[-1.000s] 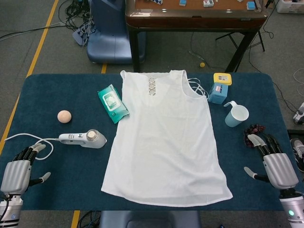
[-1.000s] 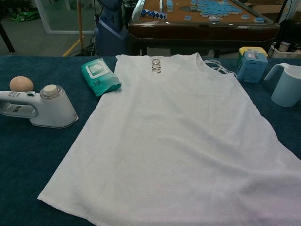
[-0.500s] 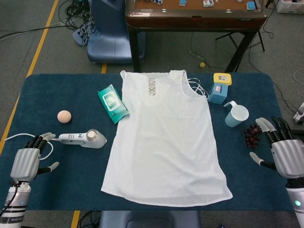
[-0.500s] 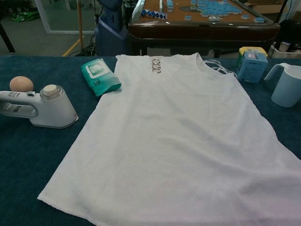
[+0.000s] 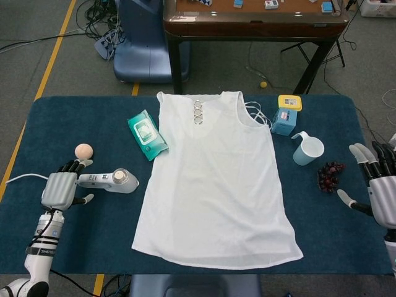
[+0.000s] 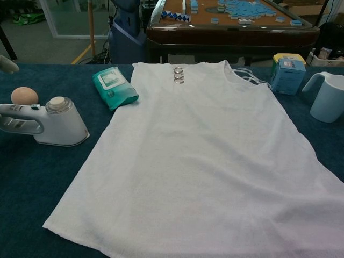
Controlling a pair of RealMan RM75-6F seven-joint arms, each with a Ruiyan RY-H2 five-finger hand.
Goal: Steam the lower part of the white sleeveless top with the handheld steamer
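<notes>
At the table's left edge, beside the top [image 5: 213, 179], the left hand [image 5: 60, 189] is hovering released at the steamer [image 5: 109, 180] handle and needs a full wrap before lifting, while the right hand [image 5: 382, 195] is idling released.

one white sleeveless top [image 5: 216, 179], one handheld steamer [image 5: 110, 180], one wipes pack [image 5: 146, 134], one peach ball [image 5: 83, 150], one blue box [image 5: 286, 115], one pale mug [image 5: 307, 150], one grape bunch [image 5: 329, 175], two hands: left hand [image 5: 60, 189], right hand [image 5: 378, 192].
</notes>
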